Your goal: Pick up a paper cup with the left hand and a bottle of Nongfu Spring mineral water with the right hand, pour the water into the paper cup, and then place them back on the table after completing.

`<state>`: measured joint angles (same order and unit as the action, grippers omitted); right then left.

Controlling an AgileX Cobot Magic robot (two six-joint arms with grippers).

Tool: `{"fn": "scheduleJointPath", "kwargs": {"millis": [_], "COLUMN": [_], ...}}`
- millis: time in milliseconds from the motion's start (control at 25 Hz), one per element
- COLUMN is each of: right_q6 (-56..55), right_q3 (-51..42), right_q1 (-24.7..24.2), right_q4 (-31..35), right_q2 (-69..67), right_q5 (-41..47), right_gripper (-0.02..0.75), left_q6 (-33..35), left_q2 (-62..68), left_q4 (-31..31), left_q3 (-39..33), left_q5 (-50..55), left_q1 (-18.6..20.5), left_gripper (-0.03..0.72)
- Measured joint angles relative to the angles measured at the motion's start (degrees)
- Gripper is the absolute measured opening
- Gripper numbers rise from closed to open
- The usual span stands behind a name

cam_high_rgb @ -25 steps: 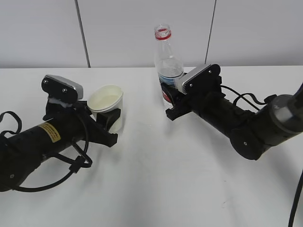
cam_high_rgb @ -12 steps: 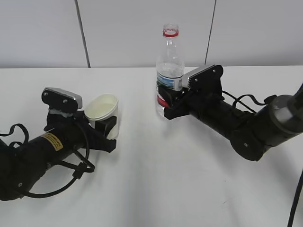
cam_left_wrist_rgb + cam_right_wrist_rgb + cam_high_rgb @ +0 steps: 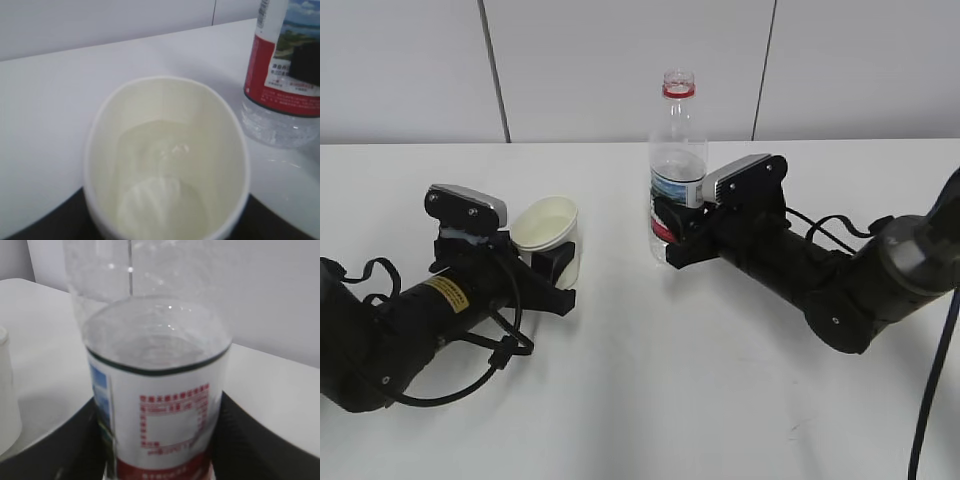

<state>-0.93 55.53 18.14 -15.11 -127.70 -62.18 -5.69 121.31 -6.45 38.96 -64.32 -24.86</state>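
On the white bench (image 3: 640, 400), the left hand (image 3: 552, 272) grips a paper cup (image 3: 548, 235) holding water (image 3: 160, 170); beside it, the right hand (image 3: 672, 232) clasps an upright, uncapped water bottle (image 3: 677, 160).

Even, bright, diffuse light fills all 3 views. The white worktop (image 3: 650, 400) shows only soft, faint shadows under both arms. Both wrist views are soft and slightly blurred; small glints speckle the bottle (image 3: 155, 390) above the right tool.
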Motion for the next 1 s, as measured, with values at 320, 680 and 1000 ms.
{"fn": "scheduleJointPath", "kwargs": {"millis": [320,680,1000], "right_q6": [0.0,-0.04,1.68], "right_q3": [0.19,-0.16,-10.62], "right_q1": [0.0,0.0,0.0], "right_q4": [0.0,-0.87,3.69], "right_q2": [-2.33,-2.37,1.72], "right_q5": [-2.73,-3.01,-3.11], "right_gripper": [0.404,0.625,0.641], "left_q6": [0.0,0.0,0.0], "left_q2": [2.75,2.79,-2.07], "left_q4": [0.0,-0.07,1.94], "left_q3": [1.02,1.02,-5.64], "left_q5": [-2.37,-1.55,-1.18], "left_q1": [0.0,0.0,0.0], "left_gripper": [0.359,0.587,0.631]}}
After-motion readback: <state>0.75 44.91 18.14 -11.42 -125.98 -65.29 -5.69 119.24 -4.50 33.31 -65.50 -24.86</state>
